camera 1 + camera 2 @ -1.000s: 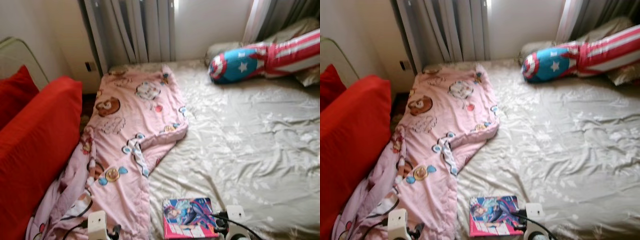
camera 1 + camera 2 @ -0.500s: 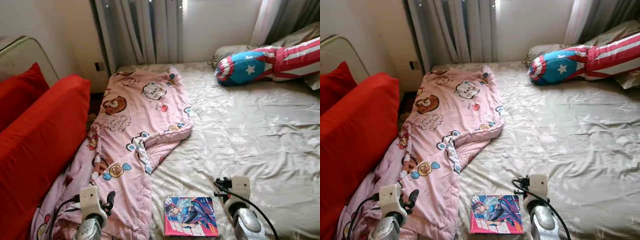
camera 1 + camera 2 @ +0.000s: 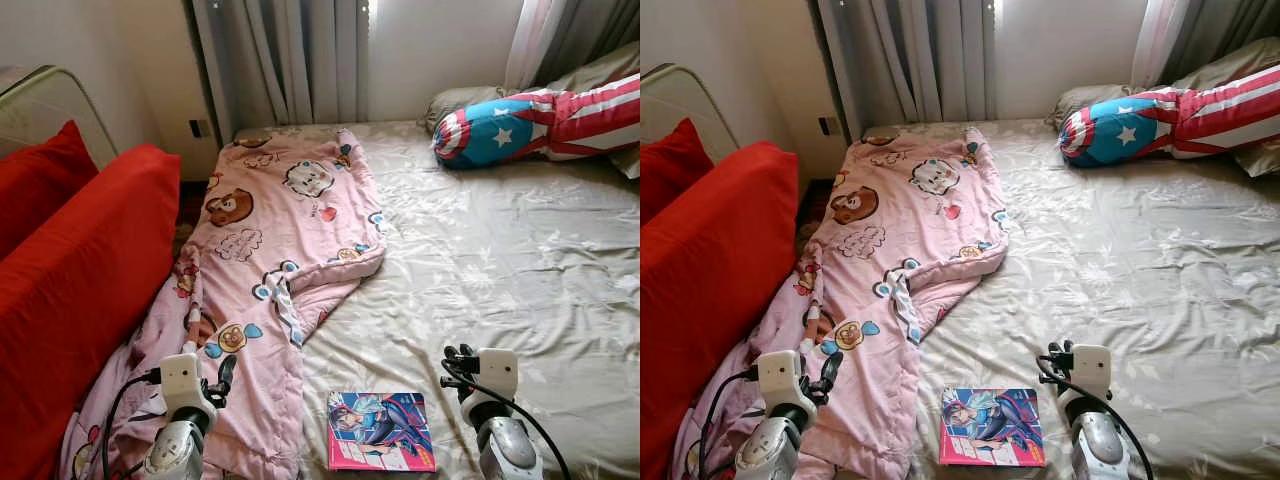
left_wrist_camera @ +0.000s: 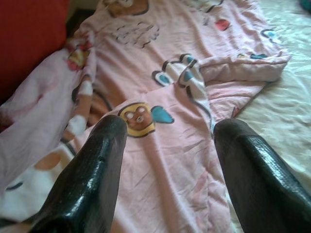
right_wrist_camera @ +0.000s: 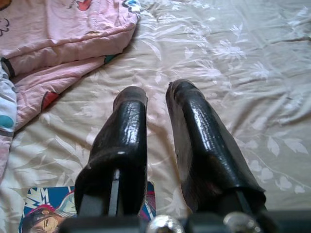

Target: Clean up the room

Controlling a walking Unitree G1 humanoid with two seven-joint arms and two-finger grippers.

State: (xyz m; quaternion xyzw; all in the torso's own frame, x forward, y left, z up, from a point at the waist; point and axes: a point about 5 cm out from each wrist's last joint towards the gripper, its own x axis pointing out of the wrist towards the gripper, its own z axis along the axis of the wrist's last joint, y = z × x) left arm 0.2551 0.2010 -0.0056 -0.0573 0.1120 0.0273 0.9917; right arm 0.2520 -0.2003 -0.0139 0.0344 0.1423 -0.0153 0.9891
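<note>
A pink cartoon-print blanket [image 3: 270, 270] lies crumpled along the left side of the bed, spilling over its near left edge. A colourful illustrated book [image 3: 380, 432] lies flat on the beige sheet [image 3: 500, 260] near the front edge. My left gripper [image 3: 222, 372] hovers over the blanket's near part with its fingers [image 4: 95, 170] spread wide apart, nothing between them. To the right of the book, my right gripper [image 3: 458, 355] is held low above the sheet. Its fingers [image 5: 129, 131] are shut with nothing between them.
Red cushions [image 3: 70, 290] stand along the left of the bed. A bolster with a star shield and red-white stripes [image 3: 530, 118] lies at the far right against pillows [image 3: 460, 98]. Grey curtains [image 3: 290, 55] hang behind. A gap to the floor [image 3: 188, 205] runs between cushions and bed.
Both arms have come up and reached further forward into view. The head camera has shifted a little, so the whole scene sits slightly differently.
</note>
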